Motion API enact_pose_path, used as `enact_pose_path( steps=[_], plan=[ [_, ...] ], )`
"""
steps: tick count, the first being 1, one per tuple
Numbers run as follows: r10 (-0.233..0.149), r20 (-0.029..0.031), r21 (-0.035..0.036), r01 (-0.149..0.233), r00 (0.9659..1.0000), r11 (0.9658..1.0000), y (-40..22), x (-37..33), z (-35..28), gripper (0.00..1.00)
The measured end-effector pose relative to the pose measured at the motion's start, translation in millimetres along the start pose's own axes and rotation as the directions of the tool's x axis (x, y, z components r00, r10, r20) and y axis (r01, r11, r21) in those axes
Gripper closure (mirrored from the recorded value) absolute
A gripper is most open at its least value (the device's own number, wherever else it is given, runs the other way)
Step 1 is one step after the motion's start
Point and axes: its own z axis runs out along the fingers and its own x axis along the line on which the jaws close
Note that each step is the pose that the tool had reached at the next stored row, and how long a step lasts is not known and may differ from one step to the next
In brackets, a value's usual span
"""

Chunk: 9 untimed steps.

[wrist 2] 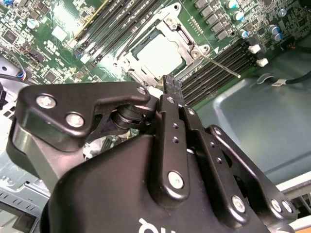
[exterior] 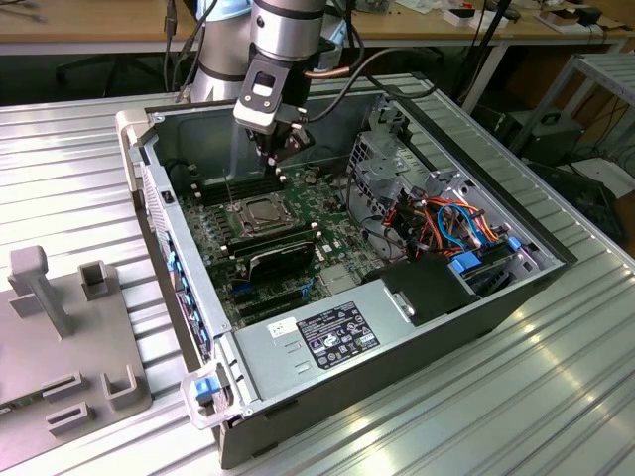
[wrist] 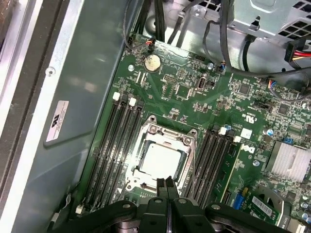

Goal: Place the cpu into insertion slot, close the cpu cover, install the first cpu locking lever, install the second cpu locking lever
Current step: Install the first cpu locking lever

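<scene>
The cpu (wrist: 163, 160) lies flat in the insertion slot (wrist: 127, 183) on the green motherboard, its silver top showing in both wrist views (wrist 2: 160, 52). The cpu cover (wrist: 167, 132) lies down over it as a grey metal frame around the chip. One thin locking lever (wrist 2: 221, 65) stands free of the socket, and it shows as a fine upright rod (exterior: 230, 190) in the exterior view. My gripper (wrist: 167, 183) hangs above the socket's edge, shut with nothing between its black fingers (wrist 2: 171, 83). In the exterior view the gripper (exterior: 270, 164) sits just above and behind the socket (exterior: 260, 211).
Long black memory slots (wrist: 114, 145) flank the socket on both sides. A black-finned card (exterior: 283, 260), the power supply (exterior: 327, 332), a drive cage (exterior: 382, 164) and coloured cables (exterior: 456, 223) fill the open case. A grey fixture (exterior: 60, 327) sits on the exterior view's left.
</scene>
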Motion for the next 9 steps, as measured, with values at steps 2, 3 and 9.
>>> enact_pose_path(
  steps=[2, 3, 9],
  plan=[
    [-0.006, 0.0003, 0.0001, 0.006, 1.0, 1.0, -0.1, 0.0, -0.2, 0.89],
    [-0.012, 0.0004, -0.0001, 0.012, 0.9999, 0.9999, -0.1, 0.0, -0.2, 0.89],
    [-0.117, 0.0018, -0.0028, 0.117, 0.9931, 0.9931, -0.1, 0.0, -0.2, 0.89]
  ],
)
